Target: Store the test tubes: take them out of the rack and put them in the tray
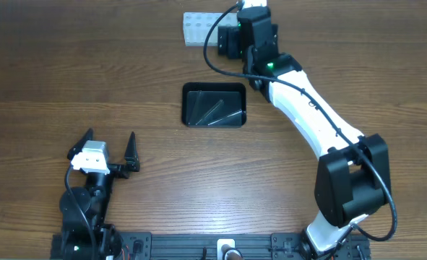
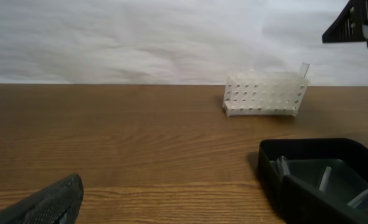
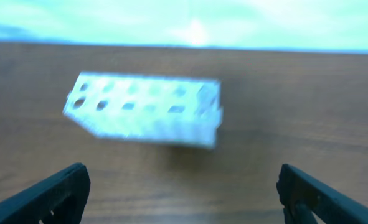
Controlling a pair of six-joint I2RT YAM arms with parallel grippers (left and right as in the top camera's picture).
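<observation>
The white test tube rack [image 1: 199, 29] stands at the far edge of the table. In the left wrist view one clear tube [image 2: 304, 68] sticks up from the end of the rack [image 2: 266, 94]. The black tray [image 1: 188, 115] lies mid-table with a few clear tubes [image 1: 217, 110] lying in it. My right gripper [image 3: 182, 196] is open and hangs above and just short of the rack [image 3: 149, 111], its fingers well apart with nothing between them. My left gripper [image 1: 108, 148] is open near the front left, far from both the rack and the tray [image 2: 296, 193].
Bare wooden tabletop surrounds the tray and rack. The right arm [image 1: 307, 108] stretches diagonally past the tray's right side. A pale wall [image 2: 140, 37] stands behind the table's far edge.
</observation>
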